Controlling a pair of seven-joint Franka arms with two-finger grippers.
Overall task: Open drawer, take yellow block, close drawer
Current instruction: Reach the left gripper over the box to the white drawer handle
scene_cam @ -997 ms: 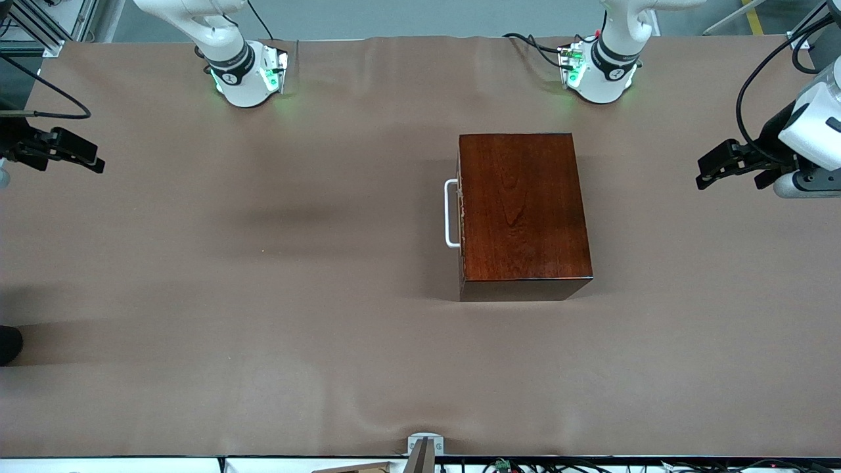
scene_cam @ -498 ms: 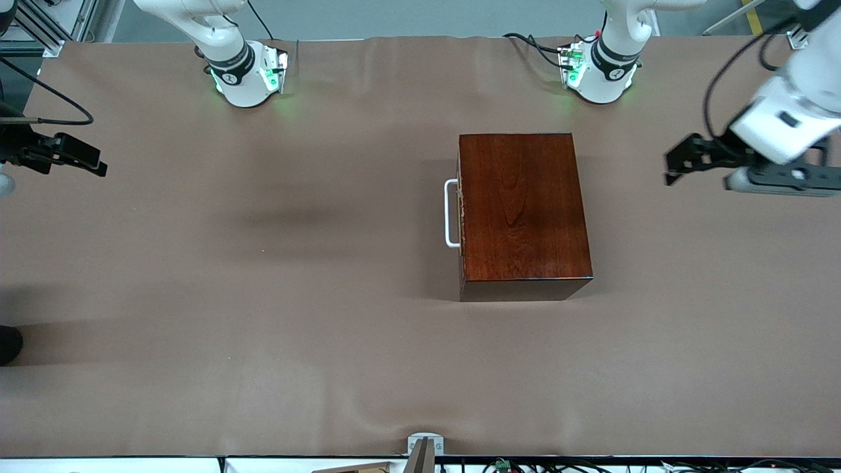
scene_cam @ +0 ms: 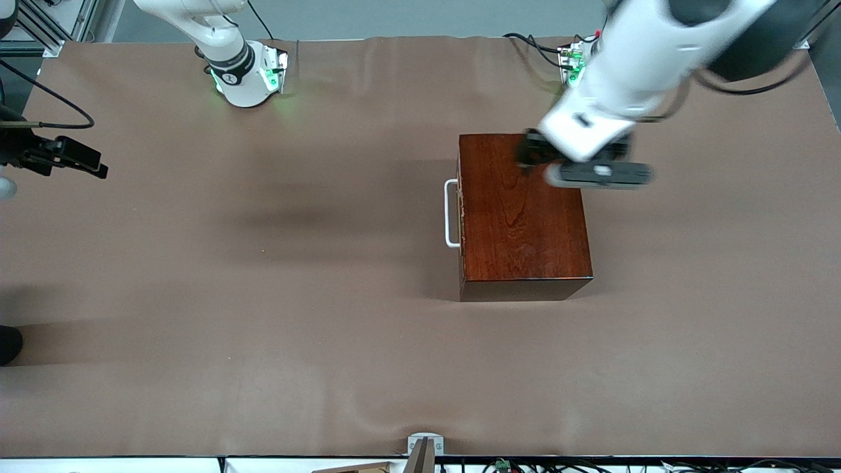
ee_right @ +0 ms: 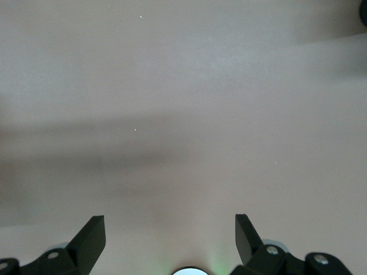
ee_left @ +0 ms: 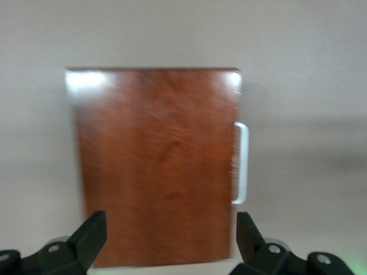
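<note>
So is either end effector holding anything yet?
No. The left end effector is open over the wooden box; the right end effector is open over bare table.

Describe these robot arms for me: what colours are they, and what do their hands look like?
Both arms are glossy white with black bands near their bases, where green lights glow and black cables trail. The left gripper and right gripper are black, each with two flat, wedge-shaped fingers.

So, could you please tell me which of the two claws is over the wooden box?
The left claw is over the wooden box; the right claw waits above bare table.
</note>
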